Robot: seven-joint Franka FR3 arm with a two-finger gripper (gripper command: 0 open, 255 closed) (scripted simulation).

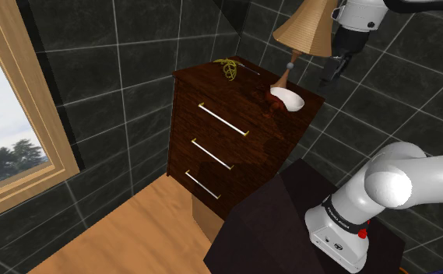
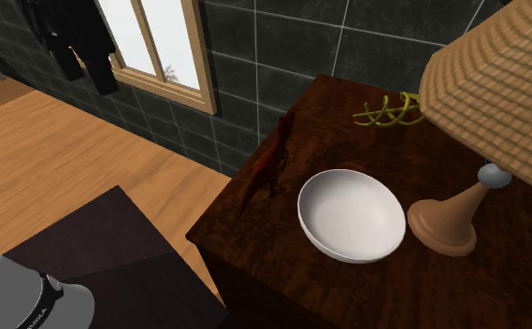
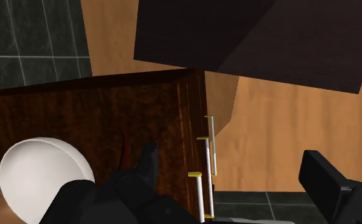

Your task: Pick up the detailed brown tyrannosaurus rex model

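Dark wood makes up the dresser in the shoulder view. On its top I see a white bowl, with the reddish-brown dinosaur just beside it, toward the front edge. My claw hangs in the air at that view's right of the lamp, clear of the dinosaur. In the second exterior view the dinosaur sits along the edge of the dresser top, just at that view's left of the bowl. The lamp's base is on the bowl's other side, and a yellow-green tangle lies farther back. In the wrist view my claw has its fingers wide apart, clasping nothing, over the drawer handles. The dinosaur shows as a thin red sliver between the bowl and the nearer finger.
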